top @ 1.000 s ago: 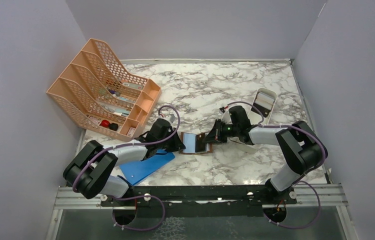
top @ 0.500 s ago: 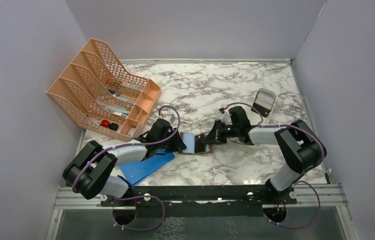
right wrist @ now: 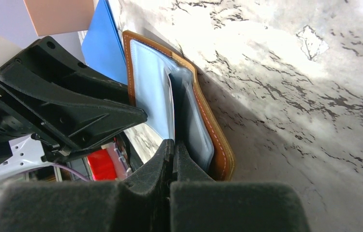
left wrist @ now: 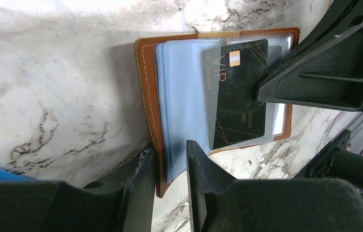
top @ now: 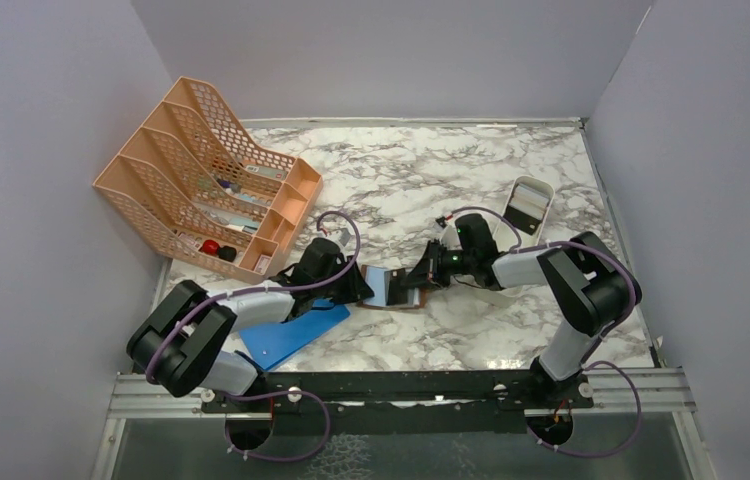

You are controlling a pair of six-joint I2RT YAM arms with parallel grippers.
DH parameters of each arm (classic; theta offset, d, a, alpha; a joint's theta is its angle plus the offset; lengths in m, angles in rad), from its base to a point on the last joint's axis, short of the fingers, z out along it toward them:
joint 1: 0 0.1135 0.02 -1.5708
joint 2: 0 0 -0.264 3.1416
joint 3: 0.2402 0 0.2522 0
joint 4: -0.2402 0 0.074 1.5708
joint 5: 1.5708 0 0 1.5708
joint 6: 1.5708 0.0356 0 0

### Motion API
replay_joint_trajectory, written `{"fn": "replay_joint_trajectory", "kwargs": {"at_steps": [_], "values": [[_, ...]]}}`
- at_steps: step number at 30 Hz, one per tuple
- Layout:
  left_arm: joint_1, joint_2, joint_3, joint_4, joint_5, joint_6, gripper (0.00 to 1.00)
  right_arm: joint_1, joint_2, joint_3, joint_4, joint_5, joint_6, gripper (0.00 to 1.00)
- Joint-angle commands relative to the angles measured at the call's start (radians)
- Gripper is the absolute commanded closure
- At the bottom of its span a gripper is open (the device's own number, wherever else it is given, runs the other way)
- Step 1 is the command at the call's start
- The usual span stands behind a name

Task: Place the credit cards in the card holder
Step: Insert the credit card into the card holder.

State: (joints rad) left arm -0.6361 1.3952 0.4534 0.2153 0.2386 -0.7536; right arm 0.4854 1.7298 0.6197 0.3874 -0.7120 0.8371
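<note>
One marble table [top: 431, 170] carries, in descending size: one orange mesh rack [top: 191, 150], one bright blue board [top: 291, 335], one white tray [top: 529, 200] and one brown card holder [left wrist: 146, 87]. The holder lies open at front centre between my two grippers. My left gripper [left wrist: 170, 147] stands part open around its edge. My right gripper [right wrist: 172, 145] pinches one dark card [left wrist: 235, 106], which lies partly inside the holder's clear sleeve. One light blue panel [left wrist: 182, 96] lies inside; whether it is card or lining, I cannot tell.

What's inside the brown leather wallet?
A black card with gold VIP lettering lies partly inside a clear sleeve over light blue pages inside the brown leather wallet. The right gripper covers the card's edge. Anything under the blue pages is hidden.
</note>
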Motion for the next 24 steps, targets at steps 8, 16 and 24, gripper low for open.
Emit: {"fn": "replay_joint_trajectory", "kwargs": {"at_steps": [8,16,24], "values": [[-0.004,0.028,-0.013,0.066,0.065,-0.023,0.7,0.009,0.02,-0.001,0.043,0.059,-0.001,0.99],[-0.004,0.035,-0.013,0.094,0.089,-0.055,0.7,0.051,-0.007,0.026,-0.084,0.139,-0.054,0.8],[-0.005,0.017,-0.012,0.093,0.095,-0.059,0.7,0.051,-0.109,0.113,-0.367,0.331,-0.171,0.66]]}}
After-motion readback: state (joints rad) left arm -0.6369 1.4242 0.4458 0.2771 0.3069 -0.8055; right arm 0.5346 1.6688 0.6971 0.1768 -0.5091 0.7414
